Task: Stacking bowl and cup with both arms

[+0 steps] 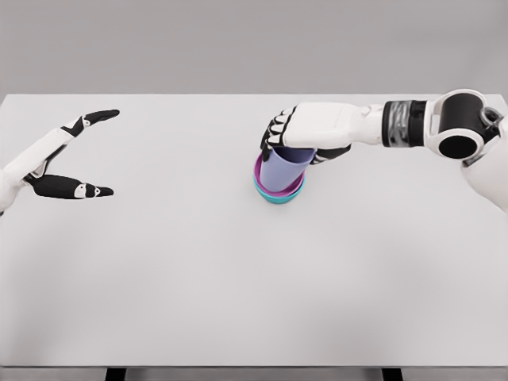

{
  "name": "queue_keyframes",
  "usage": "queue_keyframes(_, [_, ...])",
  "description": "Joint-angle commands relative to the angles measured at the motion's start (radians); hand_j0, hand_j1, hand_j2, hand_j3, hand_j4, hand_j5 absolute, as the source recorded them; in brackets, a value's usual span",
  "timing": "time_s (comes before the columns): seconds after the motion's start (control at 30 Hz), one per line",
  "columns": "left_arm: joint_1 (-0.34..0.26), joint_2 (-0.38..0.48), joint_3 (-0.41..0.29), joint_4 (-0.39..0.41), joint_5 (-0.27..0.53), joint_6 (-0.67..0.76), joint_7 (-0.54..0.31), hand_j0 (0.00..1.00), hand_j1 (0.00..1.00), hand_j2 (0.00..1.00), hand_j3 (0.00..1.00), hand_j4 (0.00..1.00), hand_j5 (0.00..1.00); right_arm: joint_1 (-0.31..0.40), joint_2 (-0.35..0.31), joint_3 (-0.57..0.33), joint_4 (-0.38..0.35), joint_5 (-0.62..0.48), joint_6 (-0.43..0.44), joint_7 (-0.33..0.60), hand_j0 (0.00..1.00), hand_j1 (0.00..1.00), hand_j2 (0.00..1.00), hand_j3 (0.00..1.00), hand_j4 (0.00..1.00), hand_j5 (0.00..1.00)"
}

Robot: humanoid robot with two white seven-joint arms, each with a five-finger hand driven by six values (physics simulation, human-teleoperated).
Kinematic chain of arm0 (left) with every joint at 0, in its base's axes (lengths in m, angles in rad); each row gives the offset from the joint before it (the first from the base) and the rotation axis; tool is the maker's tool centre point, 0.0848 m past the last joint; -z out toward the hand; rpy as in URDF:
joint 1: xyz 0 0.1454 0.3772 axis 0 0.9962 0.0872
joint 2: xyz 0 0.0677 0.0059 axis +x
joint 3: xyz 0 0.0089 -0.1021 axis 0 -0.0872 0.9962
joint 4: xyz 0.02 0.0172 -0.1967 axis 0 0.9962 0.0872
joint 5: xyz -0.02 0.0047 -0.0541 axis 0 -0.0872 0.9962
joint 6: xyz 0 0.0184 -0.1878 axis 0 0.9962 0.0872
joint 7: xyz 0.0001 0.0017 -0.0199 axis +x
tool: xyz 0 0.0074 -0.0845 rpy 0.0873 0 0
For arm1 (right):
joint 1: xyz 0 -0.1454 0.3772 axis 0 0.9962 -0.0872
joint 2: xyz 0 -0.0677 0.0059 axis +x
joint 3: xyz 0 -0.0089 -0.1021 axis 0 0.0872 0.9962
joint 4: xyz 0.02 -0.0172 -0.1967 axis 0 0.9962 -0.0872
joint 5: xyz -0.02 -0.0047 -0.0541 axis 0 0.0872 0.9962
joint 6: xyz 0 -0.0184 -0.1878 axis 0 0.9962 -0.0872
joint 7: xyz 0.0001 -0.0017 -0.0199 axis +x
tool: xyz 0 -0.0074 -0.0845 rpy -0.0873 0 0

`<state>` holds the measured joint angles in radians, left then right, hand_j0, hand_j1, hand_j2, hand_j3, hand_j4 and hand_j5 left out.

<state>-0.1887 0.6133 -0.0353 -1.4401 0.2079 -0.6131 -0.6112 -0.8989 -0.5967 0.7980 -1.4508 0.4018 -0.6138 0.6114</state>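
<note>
While the left hand (75, 155) hangs over the far left of the white counter (159, 278), fingers spread apart and holding nothing, the work sits near the middle. There a teal bowl (278, 198) rests on the counter with a magenta bowl (259, 171) nested inside it, only its rim showing. A lavender cup (283, 167) stands in the magenta bowl, tilted slightly, its upper part under the right hand (305, 136), whose fingers wrap its top from above. The right arm reaches in from the picture's right edge.

The step in hand looks like the last one: seating the cup into the stacked bowls. Whether the cup's base already touches the inner bowl's floor cannot be told from this view. The next move probably calls for settling the cup upright, then loosening the fingers and lifting straight up so the stack is not dragged or tipped.
</note>
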Motion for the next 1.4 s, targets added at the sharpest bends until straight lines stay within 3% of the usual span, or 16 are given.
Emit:
queue_keyframes(0.0, [0.000,-0.001,0.000,-0.002,0.008,0.002,0.000,1.00,1.00,1.00,1.00,1.00,1.00,0.000,0.002,0.001,0.003,-0.004,0.003,-0.001,0.59,0.59,0.59,0.59,0.59,0.59])
queue_keyframes(0.57, [0.000,-0.001,0.000,-0.003,0.008,0.002,0.000,1.00,1.00,1.00,1.00,1.00,1.00,-0.003,0.020,0.003,0.030,0.009,0.003,-0.001,0.60,0.60,0.60,0.60,0.60,0.60])
queue_keyframes(0.7, [0.000,-0.001,0.000,-0.003,0.008,0.002,0.000,1.00,1.00,1.00,1.00,1.00,1.00,-0.003,0.020,0.003,0.029,0.009,0.003,-0.001,0.66,0.66,0.66,0.66,0.66,0.66])
queue_keyframes(0.77, [0.000,-0.001,0.000,-0.003,0.008,0.002,0.000,1.00,1.00,1.00,1.00,1.00,1.00,-0.003,0.020,0.003,0.030,0.012,0.003,-0.001,0.78,0.78,0.78,0.78,0.78,0.78])
queue_keyframes(0.8, [0.000,-0.001,0.000,-0.003,0.008,0.002,0.000,1.00,1.00,1.00,1.00,1.00,1.00,-0.003,0.020,0.001,0.030,0.034,0.003,-0.001,0.90,0.90,0.90,0.90,0.90,0.90])
queue_keyframes(0.87, [0.000,-0.001,0.000,-0.003,0.008,0.002,0.000,1.00,1.00,1.00,1.00,1.00,1.00,-0.003,0.018,0.001,0.030,0.043,0.003,-0.001,0.97,0.97,0.97,0.97,0.97,0.97])
queue_keyframes(1.13, [0.000,-0.001,0.000,-0.003,0.008,0.002,0.000,1.00,1.00,1.00,1.00,1.00,1.00,-0.005,0.000,-0.014,-0.013,0.026,0.003,-0.001,1.00,1.00,1.00,1.00,1.00,1.00])
queue_keyframes(1.23, [0.000,-0.001,0.000,-0.005,0.008,0.002,0.000,1.00,1.00,1.00,1.00,1.00,1.00,-0.003,-0.041,-0.140,-0.049,0.019,0.003,-0.001,1.00,1.00,1.00,1.00,1.00,1.00])
queue_keyframes(1.37, [0.000,-0.003,0.000,-0.005,0.008,0.002,0.000,1.00,1.00,1.00,1.00,1.00,1.00,0.008,-0.115,-0.250,-0.008,-0.029,0.003,-0.001,1.00,1.00,1.00,1.00,1.00,1.00])
